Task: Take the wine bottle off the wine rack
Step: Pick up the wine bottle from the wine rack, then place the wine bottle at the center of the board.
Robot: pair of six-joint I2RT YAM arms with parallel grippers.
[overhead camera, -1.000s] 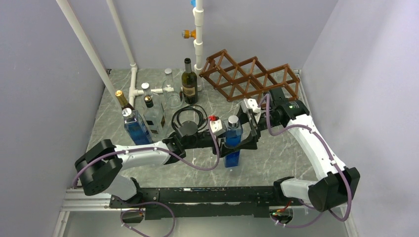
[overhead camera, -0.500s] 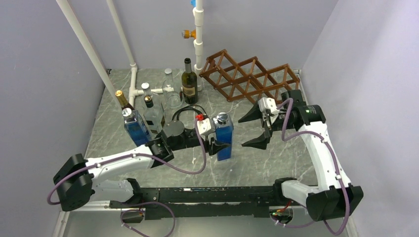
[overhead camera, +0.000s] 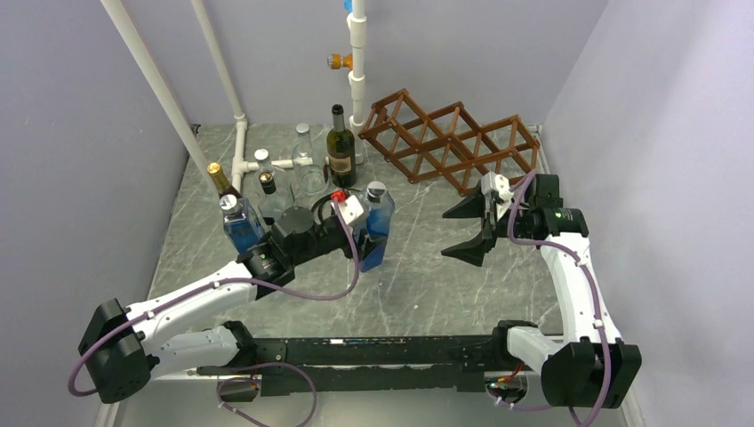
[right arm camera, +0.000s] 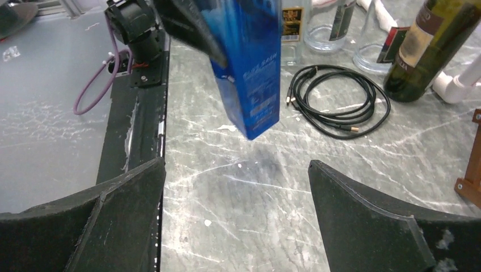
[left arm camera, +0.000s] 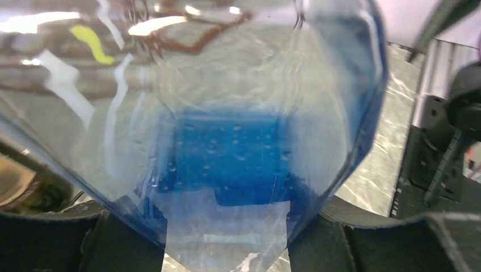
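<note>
The brown wooden wine rack [overhead camera: 449,142] stands at the back right; I see no bottle in its cells. My left gripper [overhead camera: 362,234] is shut on a square blue bottle [overhead camera: 375,233] with a silver cap, holding it tilted, low over the table. The bottle fills the left wrist view [left arm camera: 227,158], with the gripper [left arm camera: 227,241] clamped around it. It also shows in the right wrist view [right arm camera: 249,62]. My right gripper [overhead camera: 449,235] is open and empty, right of the bottle and in front of the rack, jaws wide over bare table [right arm camera: 236,164].
A dark green wine bottle [overhead camera: 340,147] stands left of the rack, by the white pipes [overhead camera: 357,71]. Clear bottles [overhead camera: 307,165], a gold-capped bottle [overhead camera: 220,182] and a second blue bottle [overhead camera: 238,224] crowd the back left. A black cable coil [right arm camera: 334,105] lies on the table.
My right gripper opened a little wider and pulled back from the blue bottle to the right. My left arm carried the bottle left and toward the back.
</note>
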